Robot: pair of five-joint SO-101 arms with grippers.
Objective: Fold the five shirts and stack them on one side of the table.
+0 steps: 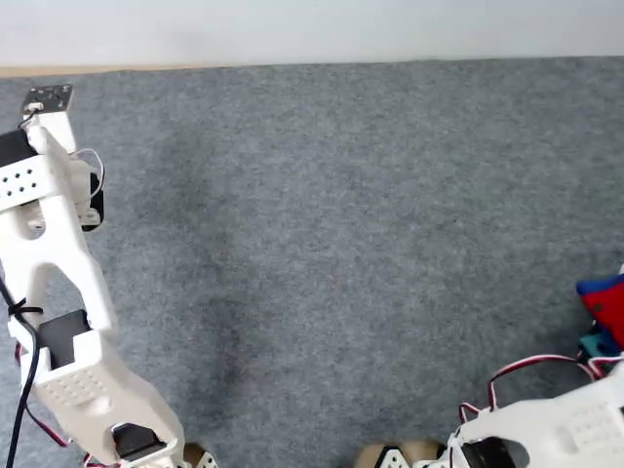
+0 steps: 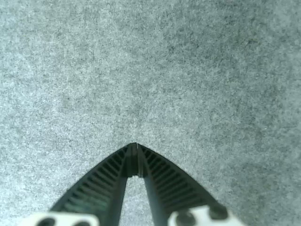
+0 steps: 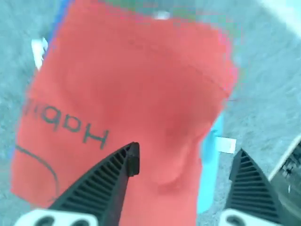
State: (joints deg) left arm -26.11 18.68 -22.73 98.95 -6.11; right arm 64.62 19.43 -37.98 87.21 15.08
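A red shirt (image 3: 127, 94) with dark lettering lies just below my right gripper (image 3: 187, 160), which is open above it with nothing between its fingers. A light blue shirt (image 3: 209, 160) sticks out from under the red one. In the high view the pile of shirts (image 1: 604, 307) shows red, blue and teal at the table's right edge, beside the right arm (image 1: 565, 429). My left gripper (image 2: 136, 149) is shut and empty over bare grey felt. The left arm (image 1: 54, 244) stretches along the table's left side.
The grey felt table top (image 1: 341, 244) spreads wide between the two arms. A pale wall strip (image 1: 312, 29) runs along its far edge. A white label (image 3: 225, 145) pokes out by the light blue shirt.
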